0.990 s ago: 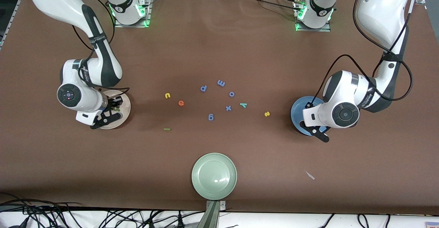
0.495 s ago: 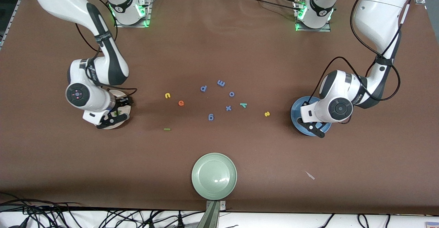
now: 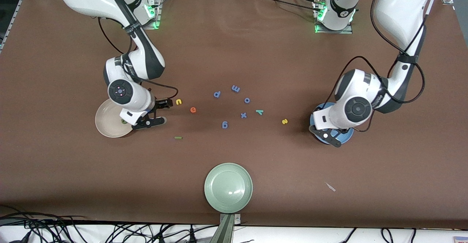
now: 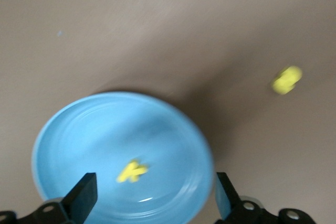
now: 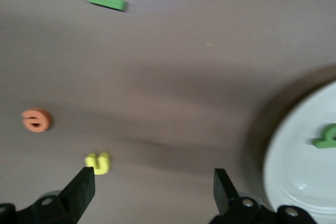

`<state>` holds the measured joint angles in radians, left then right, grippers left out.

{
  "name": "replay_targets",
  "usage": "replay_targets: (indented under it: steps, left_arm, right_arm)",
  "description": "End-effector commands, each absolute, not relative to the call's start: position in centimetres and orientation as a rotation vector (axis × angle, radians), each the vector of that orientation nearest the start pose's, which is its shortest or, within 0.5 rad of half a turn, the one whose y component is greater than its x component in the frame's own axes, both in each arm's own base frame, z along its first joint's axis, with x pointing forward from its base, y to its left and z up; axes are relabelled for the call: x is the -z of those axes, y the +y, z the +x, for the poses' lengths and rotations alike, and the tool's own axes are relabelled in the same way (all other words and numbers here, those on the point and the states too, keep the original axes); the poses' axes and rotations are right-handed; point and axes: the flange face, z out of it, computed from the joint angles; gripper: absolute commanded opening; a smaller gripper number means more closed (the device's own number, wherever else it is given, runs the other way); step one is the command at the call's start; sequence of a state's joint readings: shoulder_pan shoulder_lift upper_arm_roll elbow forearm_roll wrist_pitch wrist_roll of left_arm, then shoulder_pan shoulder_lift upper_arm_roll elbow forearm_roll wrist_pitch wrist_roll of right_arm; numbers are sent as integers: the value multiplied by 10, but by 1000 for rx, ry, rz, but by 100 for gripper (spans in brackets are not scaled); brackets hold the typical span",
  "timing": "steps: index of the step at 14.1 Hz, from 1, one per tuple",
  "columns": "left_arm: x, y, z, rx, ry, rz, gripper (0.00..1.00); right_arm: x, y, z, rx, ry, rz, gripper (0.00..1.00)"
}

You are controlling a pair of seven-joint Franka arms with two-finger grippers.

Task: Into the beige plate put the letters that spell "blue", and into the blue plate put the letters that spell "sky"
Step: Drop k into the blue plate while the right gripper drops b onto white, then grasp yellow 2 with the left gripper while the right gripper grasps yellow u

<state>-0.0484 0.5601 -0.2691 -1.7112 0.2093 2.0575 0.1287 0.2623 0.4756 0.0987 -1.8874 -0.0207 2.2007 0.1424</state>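
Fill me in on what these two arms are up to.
They are sorting foam letters into plates. The green b lies in the beige plate, the yellow k in the blue plate. Both grippers are open and empty: the right gripper beside the beige plate near the yellow u, the left gripper over the blue plate's edge.

both arms wear glossy white shells with dark grey joint bands, looped black cables, black claws, green-lit bases.

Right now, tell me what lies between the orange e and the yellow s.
In the front view, between the orange e and the yellow s lie the blue letters and the teal-green y.
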Motion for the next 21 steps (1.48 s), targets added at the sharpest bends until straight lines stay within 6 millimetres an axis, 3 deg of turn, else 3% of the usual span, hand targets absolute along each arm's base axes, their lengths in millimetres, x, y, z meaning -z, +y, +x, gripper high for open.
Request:
replay_targets:
  steps: [1,3,4,5,7,9,11,15,16,18,19,21]
  left_arm:
    - [-256,-241,604,-303,581,-3023,100]
    - [-240,-278,594,-308,442,-3031,100]
    - [-241,-288,602,-285,339,-3055,100]
    - [-235,-286,610,-284,245,-3068,100]
    - [-226,-294,607,-284,76,-3065,100]
    - [-220,-286,614,-216,-73,-3103,100]
    - [-206,-276,620,-207,-153,-3114,99]
    - [-179,-289,606,-206,-217,-3116,90]
    - [-174,-286,604,-200,-218,-3120,89]
    - [-171,-288,602,-202,-209,-3118,67]
    - [-169,-287,599,-210,-207,-3114,63]
    - [-167,-286,598,-216,-207,-3112,61]
  right_arm:
    - [-241,221,557,-168,-346,-3101,100]
    - [-233,227,538,-127,-342,-3095,100]
    - [-229,234,528,-122,-371,-3090,100]
    - [-223,237,521,-98,-379,-3082,100]
    - [-210,239,512,-66,-389,-3073,100]
    - [-202,256,502,-86,-449,-3073,100]
    - [-197,257,502,-93,-456,-3073,100]
    - [-182,259,502,-74,-455,-3064,99]
    - [-177,258,502,-82,-452,-3064,96]
    - [-176,258,502,-82,-452,-3064,86]
    - [-176,258,502,-84,-452,-3064,79]
    - [-172,258,501,-87,-484,-3070,47]
